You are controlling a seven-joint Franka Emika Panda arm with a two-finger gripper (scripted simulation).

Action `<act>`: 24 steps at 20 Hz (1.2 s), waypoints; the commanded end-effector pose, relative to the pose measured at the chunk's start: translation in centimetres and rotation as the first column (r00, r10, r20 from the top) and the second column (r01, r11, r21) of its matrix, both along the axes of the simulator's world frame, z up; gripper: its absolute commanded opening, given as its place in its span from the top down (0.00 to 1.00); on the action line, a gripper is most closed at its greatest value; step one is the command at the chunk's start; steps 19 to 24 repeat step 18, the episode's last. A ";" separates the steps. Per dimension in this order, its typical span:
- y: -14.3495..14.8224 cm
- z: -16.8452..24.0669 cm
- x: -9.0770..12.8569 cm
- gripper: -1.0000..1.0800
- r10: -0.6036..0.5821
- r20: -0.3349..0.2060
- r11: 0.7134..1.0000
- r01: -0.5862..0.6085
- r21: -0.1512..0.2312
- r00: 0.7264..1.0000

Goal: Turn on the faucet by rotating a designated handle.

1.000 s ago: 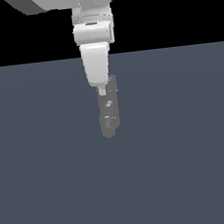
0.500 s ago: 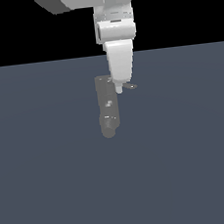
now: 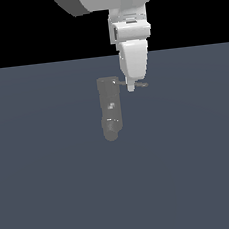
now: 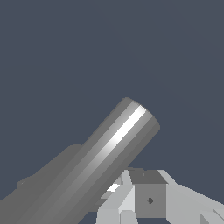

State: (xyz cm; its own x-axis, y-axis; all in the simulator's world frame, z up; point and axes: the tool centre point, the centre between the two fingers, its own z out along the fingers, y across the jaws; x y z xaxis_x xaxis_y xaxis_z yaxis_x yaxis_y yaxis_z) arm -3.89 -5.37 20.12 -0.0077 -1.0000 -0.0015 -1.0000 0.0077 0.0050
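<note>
Beside the unmarked faucet (image 3: pixel 110 108), the hand (image 3: pixel 131 87) meets the handle (image 3: pixel 139 85); grip unclear.

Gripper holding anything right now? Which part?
Cannot tell. The white gripper sits at the thin grey handle rod beside the faucet, but no clamp is visible.

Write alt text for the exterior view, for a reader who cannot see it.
A white robot gripper reaches down from above onto the thin handle jutting from a stubby grey faucet, towards the exterior view's right. Both stand over a plain dark blue-grey floor under a black background.
</note>
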 end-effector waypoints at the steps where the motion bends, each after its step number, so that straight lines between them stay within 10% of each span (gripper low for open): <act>1: -1.2 0.0 0.9 1.00 -0.007 0.005 1.000 0.007 -0.001 1.000; 24: -6.2 0.0 5.1 1.00 -0.024 0.005 1.000 0.024 -0.002 1.000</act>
